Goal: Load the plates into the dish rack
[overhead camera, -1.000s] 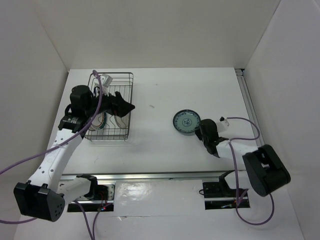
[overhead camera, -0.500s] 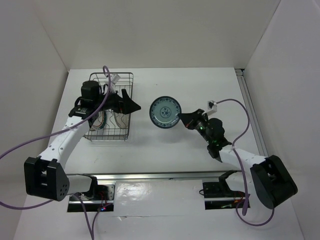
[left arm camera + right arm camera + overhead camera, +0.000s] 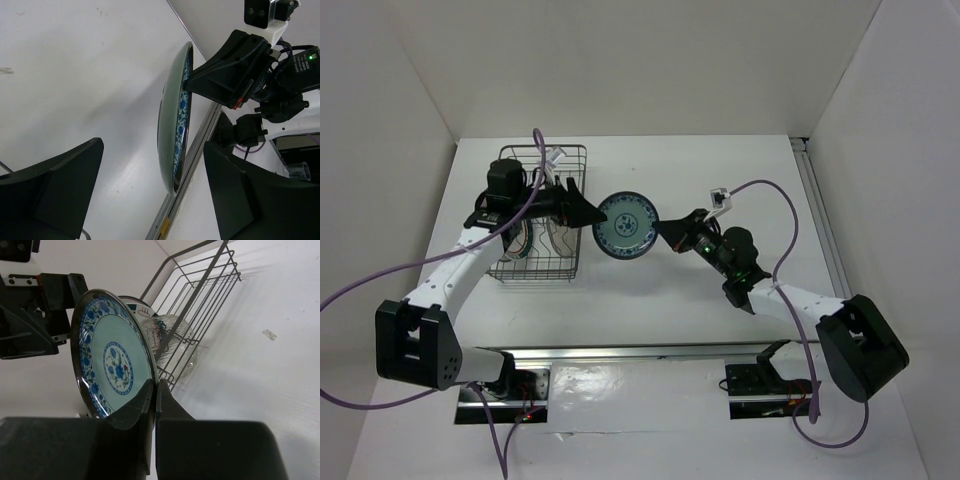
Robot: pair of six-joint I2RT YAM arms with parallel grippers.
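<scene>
Plates (image 3: 626,225) — three visible; dish rack (image 3: 576,150) — one; pincers (image 3: 588,212) (image 3: 663,228) — two

In the top view the racked plates (image 3: 560,240) are largely covered by the left arm (image 3: 510,205), so their patterns cannot be told. In the right wrist view the lower rim of the blue-green plate (image 3: 112,365) is hidden inside the right claw (image 3: 154,385).
</scene>
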